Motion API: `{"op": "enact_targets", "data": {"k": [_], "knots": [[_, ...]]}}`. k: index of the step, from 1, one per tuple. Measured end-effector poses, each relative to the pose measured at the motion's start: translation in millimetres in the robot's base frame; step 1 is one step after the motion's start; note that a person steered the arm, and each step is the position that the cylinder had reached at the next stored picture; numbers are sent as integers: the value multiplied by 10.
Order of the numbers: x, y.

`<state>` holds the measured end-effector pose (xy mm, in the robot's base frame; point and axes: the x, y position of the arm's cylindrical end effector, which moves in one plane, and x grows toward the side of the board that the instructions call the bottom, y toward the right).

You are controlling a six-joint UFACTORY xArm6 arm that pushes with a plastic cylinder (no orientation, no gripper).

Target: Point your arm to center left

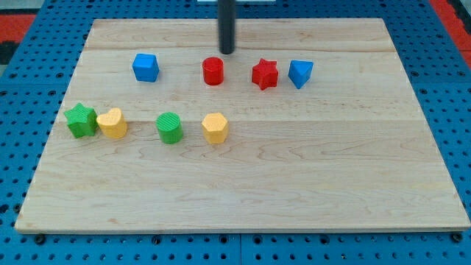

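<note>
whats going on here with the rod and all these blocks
A rod-ended arm is working over a wooden board. My tip sits near the view's top centre, just above the red cylinder and touching no block. The board's centre left, where the green star and a yellow block lie, is not yet reached.

You see a worktop (309, 169) of pale wood, smooth and matt, with fine grain running left to right and faint seams between its planks. Under it lies a blue pegboard (22, 96) with rows of small holes, looking like matt plastic or painted metal. The blocks, such as the red cylinder (213, 71) and the yellow hexagonal block (214, 127), look like matt plastic with fine ridges. The rod ending in my tip (227, 52) is dark with a slight sheen.
</note>
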<state>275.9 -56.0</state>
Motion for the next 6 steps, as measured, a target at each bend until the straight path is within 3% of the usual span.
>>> {"op": "enact_targets", "data": {"k": [2,3,4,5,6], "knots": [[414,-1702],[414,-2029],[848,-2434],[947,-2484],[1481,-2163]]}}
